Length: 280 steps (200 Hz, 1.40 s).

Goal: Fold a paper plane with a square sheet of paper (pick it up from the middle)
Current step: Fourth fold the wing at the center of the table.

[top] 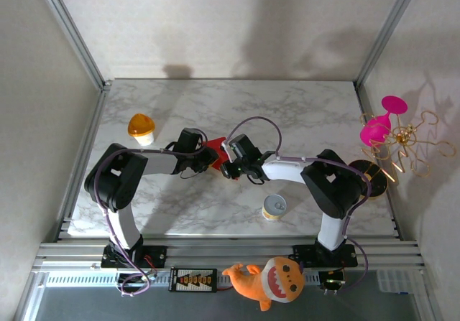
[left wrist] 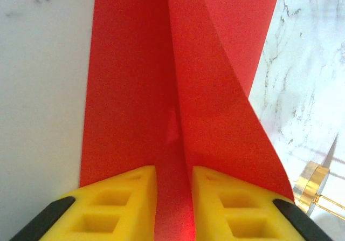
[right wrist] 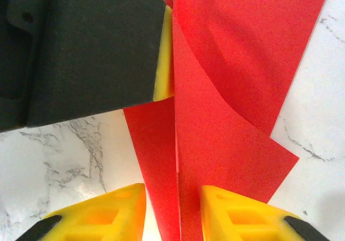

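"While both pairs of fingers straddle the red paper (left wrist: 135,90), does either grip it?"
"Right gripper (right wrist: 173,190) sits loose, paper raised between its fingers; left gripper (left wrist: 174,171), can't tell."

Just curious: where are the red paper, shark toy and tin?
red paper (left wrist: 129,90): left wrist view, flap left of the fold.
shark toy (top: 273,278): top external view, its head.
tin (top: 274,207): top external view, its top.

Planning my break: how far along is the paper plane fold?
Done: the red sheet has one raised lengthwise crease. In hand: the left end effector and right end effector both straddle that crease. Left: no pointed dart shape yet, so nose and wing folds remain.
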Each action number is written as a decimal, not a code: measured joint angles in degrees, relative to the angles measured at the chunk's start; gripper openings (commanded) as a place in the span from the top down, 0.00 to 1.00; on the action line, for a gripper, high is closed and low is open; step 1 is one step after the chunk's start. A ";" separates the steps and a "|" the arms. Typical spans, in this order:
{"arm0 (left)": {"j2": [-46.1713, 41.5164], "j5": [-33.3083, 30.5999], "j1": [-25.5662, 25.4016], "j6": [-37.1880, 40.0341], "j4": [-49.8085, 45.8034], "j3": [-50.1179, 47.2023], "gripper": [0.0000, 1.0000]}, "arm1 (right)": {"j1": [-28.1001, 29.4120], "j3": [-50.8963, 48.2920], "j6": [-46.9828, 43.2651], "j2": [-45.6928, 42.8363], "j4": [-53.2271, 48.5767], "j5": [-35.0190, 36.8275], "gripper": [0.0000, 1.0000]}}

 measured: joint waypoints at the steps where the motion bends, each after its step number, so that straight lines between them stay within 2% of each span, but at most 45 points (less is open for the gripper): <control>1: 0.00 0.00 0.00 0.02 0.00 0.00 0.76 | 0.00 0.00 -0.02 0.02 0.00 0.02 0.67; 96: 0.02 0.00 0.00 0.00 -0.02 0.02 0.76 | 0.00 0.96 -0.07 2.27 -1.09 1.42 0.68; 158: 0.02 0.00 0.00 0.00 -0.02 0.02 0.76 | 0.00 1.05 -1.09 2.32 -1.07 1.75 0.82; 239: -0.11 -0.15 0.00 0.39 -0.20 0.02 0.76 | -0.07 1.05 -1.33 2.32 -0.90 1.16 0.91; 280: -2.86 -3.04 0.00 1.79 -3.10 -0.72 0.72 | -1.81 0.66 -1.18 2.29 0.79 -4.31 0.94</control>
